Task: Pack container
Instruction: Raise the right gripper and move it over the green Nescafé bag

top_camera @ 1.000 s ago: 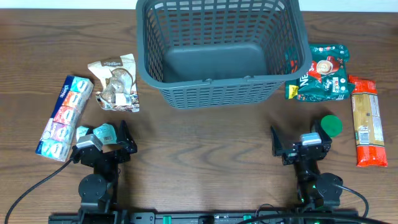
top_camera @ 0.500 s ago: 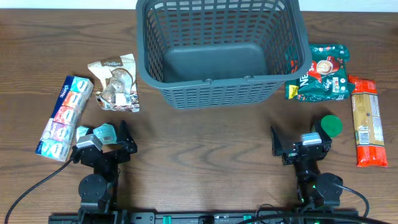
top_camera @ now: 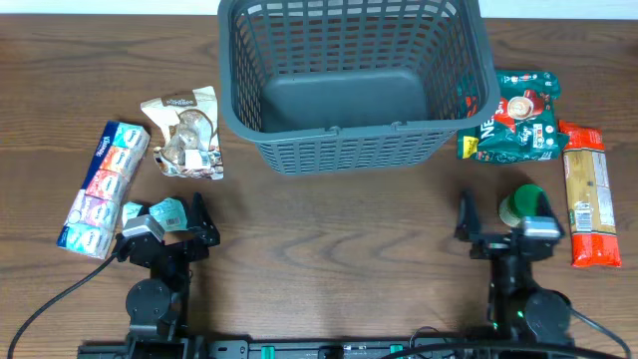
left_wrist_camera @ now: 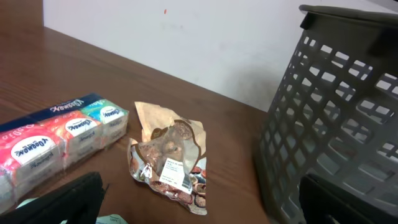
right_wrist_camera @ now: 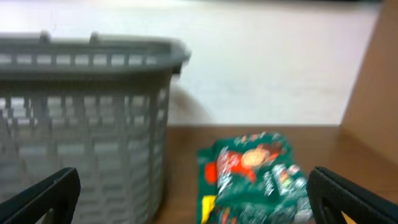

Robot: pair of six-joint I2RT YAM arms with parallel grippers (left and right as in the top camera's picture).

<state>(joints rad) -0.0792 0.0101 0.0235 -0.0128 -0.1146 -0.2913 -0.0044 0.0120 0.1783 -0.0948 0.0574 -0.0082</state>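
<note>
Grey container (top_camera: 339, 150) top centre of frame, empty. Left hand (top_camera: 161, 227), right hand (top_camera: 508, 224) both spread wide, holding nothing. First pick pending; next: right hand reaches green packet (top_camera: 513, 115), closes.

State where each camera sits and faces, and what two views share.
Overhead: above the table, looking straight down on the container, left gripper and right gripper.
Left wrist: low behind the left gripper, facing the far wall; tissue pack, snack bag, own fingertips at bottom corners.
Right wrist: low behind the right gripper, facing the same way; green pouch, own fingertips.
Shared: both wrist views show the container's side.
</note>
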